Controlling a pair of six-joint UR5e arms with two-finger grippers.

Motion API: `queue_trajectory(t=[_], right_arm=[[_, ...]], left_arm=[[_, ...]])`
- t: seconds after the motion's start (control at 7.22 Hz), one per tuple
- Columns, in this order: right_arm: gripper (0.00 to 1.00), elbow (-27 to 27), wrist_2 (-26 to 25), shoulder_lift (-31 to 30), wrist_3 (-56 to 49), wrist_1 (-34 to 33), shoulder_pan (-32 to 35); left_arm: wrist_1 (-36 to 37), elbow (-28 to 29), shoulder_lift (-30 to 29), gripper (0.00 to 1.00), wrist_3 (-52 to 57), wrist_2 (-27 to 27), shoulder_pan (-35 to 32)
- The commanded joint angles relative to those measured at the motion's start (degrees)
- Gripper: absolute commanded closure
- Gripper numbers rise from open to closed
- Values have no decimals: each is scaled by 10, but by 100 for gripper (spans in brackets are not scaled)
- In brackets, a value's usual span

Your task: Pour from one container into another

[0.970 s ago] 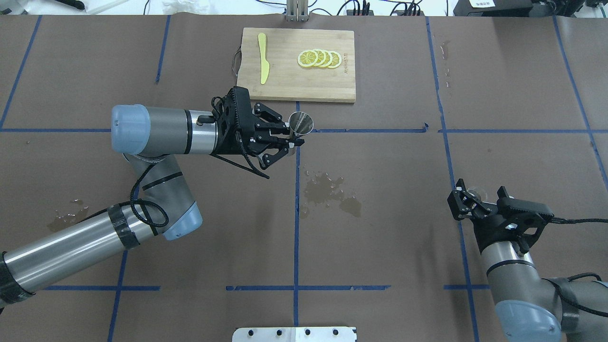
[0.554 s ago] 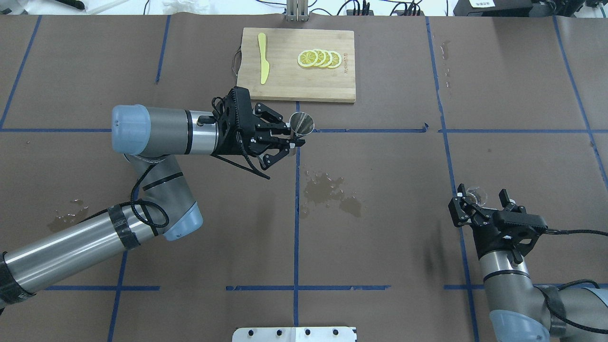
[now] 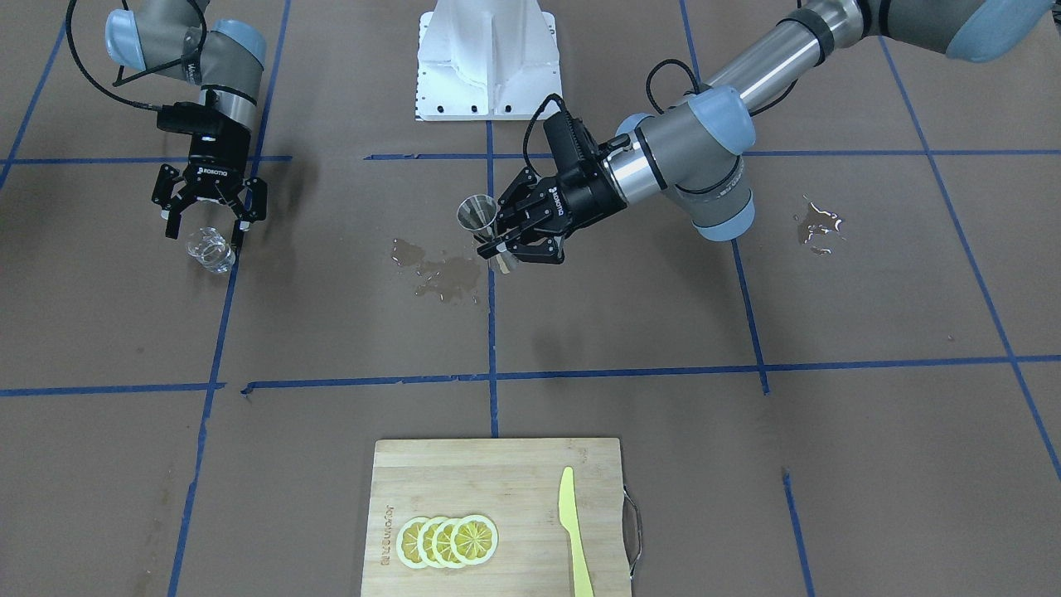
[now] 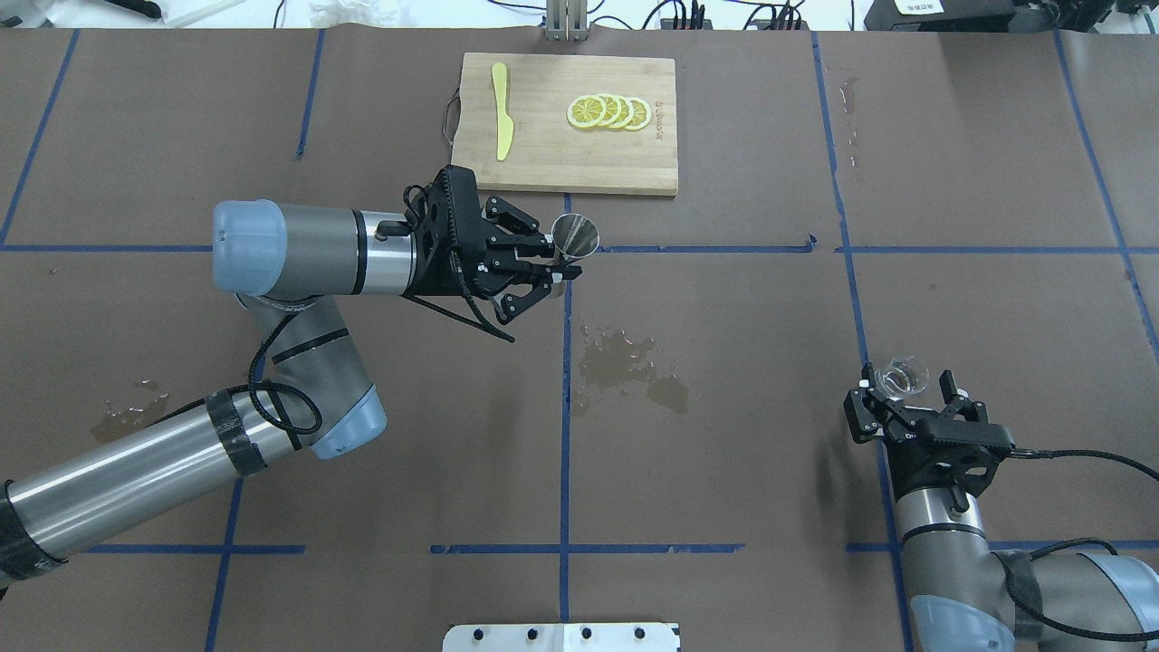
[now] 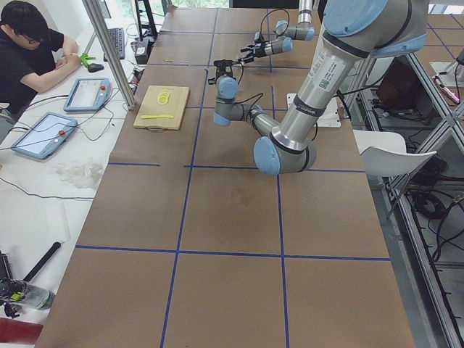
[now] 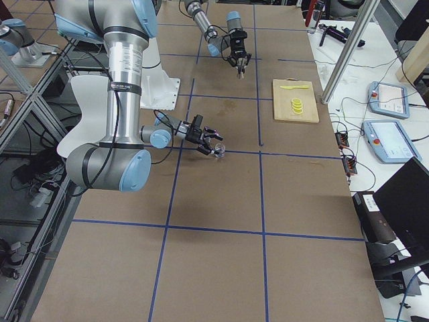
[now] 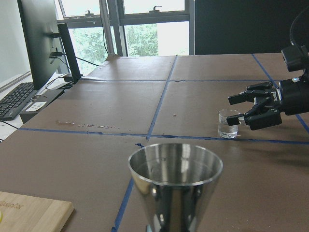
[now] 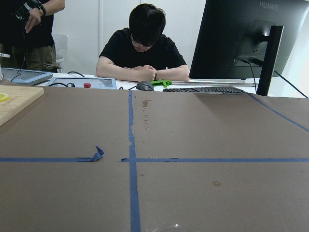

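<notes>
We see the metal jigger (image 4: 576,234) just off the cutting board's (image 4: 561,167) edge nearest the robot, close to the board's middle. The left gripper (image 4: 554,264) is clamped on the jigger's narrow waist, fingers drawn in tight against it. In the left wrist view the upper cup's open mouth faces up.

The small clear glass (image 4: 905,373) stands upright on the table (image 4: 724,498), well apart from the board, off toward the robot's right and nearer the robot. The right gripper (image 4: 905,386) sits at the glass with its fingers (image 4: 866,389) spread wide, one tip to each side of the glass. We cannot tell whether either tip touches it.

A wet patch (image 4: 625,362) lies on the table on the robot's side of the board, past the jigger. On the board we have lemon slices (image 4: 608,111) and a yellow knife (image 4: 501,110).
</notes>
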Motion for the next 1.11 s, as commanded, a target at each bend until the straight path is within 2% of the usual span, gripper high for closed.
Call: queue_trajectory(t=[0.0, 0.28, 0.55, 0.69, 0.97], right_arm=[[2, -29, -2, 7, 6, 0, 0], [5, -32, -2, 7, 7, 0, 0], [30, -37, -1, 7, 7, 0, 0], [39, -38, -1, 7, 6, 0, 0], [38, -38, -1, 7, 6, 0, 0]], left_arm=[[-1, -1, 1, 100, 0, 1, 0], [-1, -2, 3, 100, 0, 1, 0], [-2, -2, 4, 100, 0, 0, 0], [-2, -3, 4, 100, 0, 0, 0], [-2, -3, 4, 100, 0, 0, 1]])
